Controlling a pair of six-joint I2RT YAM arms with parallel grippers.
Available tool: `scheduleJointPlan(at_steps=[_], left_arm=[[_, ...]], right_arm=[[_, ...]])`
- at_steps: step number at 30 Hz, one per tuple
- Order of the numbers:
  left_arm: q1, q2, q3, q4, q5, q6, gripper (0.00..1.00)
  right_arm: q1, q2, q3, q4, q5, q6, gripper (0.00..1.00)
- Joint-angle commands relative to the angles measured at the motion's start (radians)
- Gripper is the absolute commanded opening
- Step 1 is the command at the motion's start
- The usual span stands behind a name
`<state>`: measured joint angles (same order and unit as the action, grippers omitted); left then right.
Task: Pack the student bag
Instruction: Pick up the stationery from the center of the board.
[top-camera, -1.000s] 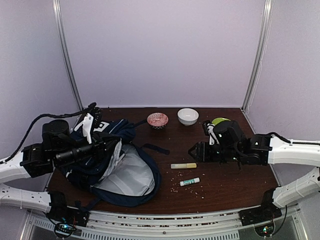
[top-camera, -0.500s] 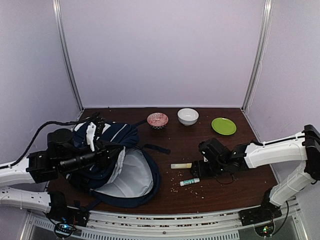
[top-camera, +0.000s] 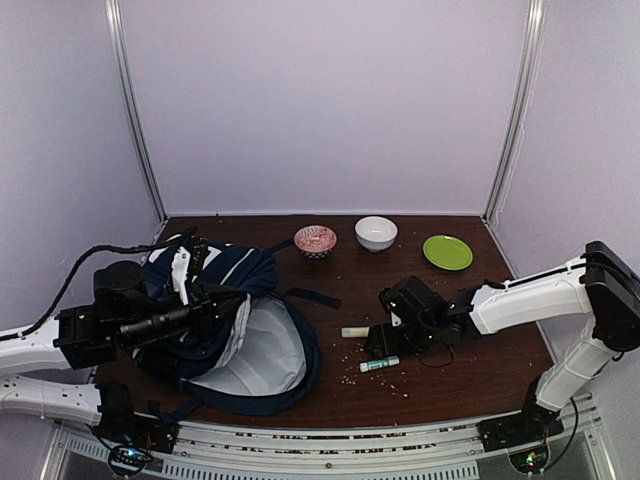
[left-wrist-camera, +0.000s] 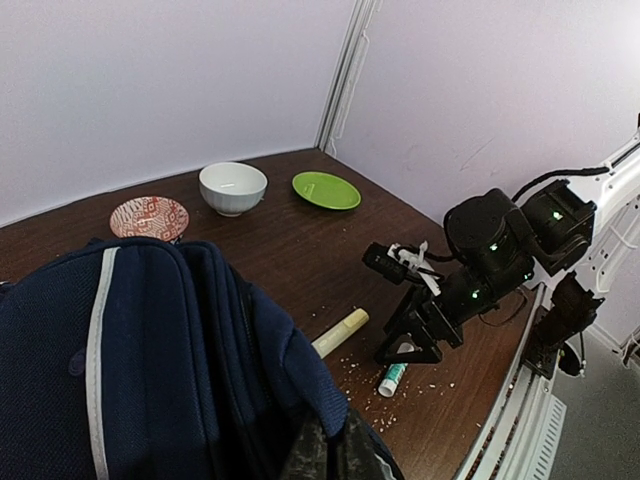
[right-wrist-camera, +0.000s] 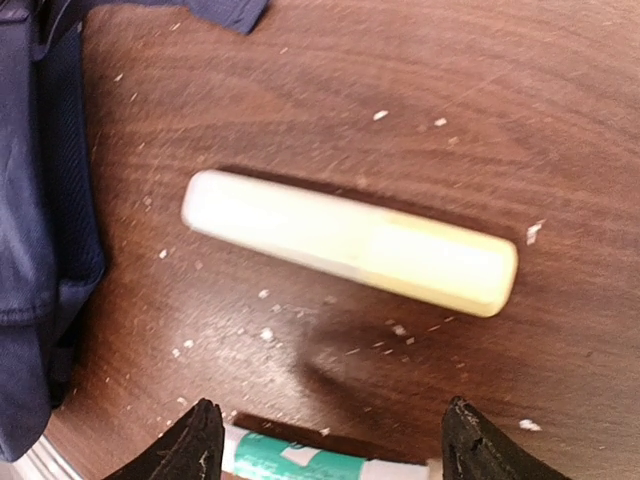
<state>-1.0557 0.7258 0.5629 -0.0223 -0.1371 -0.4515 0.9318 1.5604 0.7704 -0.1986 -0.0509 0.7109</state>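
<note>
Lying below right gripper (right-wrist-camera: 335, 440) — teal-labelled tube (right-wrist-camera: 310, 465), print unreadable.

- Table (top-camera: 400, 268): dark brown wood-grain top with a faint sheen, filling the floor of the enclosure.
- Pale crumbs (top-camera: 350, 365) scattered over the near middle of the table top.
- Back wall (top-camera: 320, 100), left wall (top-camera: 50, 120), right wall (top-camera: 590, 120): plain, pale lilac-white panels.
- Metal corner posts, left (top-camera: 135, 110) and right (top-camera: 515, 110), run upward where the side walls meet the back.
- Perforated metal rail (top-camera: 330, 440) along the near table edge.
- Light: even, soft, slightly violet.
</note>
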Motion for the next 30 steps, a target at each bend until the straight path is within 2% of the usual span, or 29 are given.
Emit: scheduleJointPlan(at_steps=[1,10,18,23,30], left_arm=[[0.000,-0.012,-0.006,0.083,-0.004,0.002,0.00],[0.000,0.019,0.000,0.111,0.007,0.001,0.00],[0.000,0.030,-0.001,0.122,0.011,-0.010,0.00],[0.000,0.027,-0.010,0.123,0.015,-0.019,0.00],[0.000,0.027,-0.020,0.138,0.016,-0.026,0.00]], right_arm=[[0.027,-0.009,0.002,-0.006,-0.057,-0.021,0.74],[0.096,-0.027,-0.009,-0.067,-0.057,-0.030,0.73],[0.143,-0.014,0.043,-0.199,0.032,-0.083,0.72],[0.177,0.021,0.072,-0.271,0.069,-0.117,0.68],[0.198,0.059,0.082,-0.303,0.072,-0.120,0.57]])
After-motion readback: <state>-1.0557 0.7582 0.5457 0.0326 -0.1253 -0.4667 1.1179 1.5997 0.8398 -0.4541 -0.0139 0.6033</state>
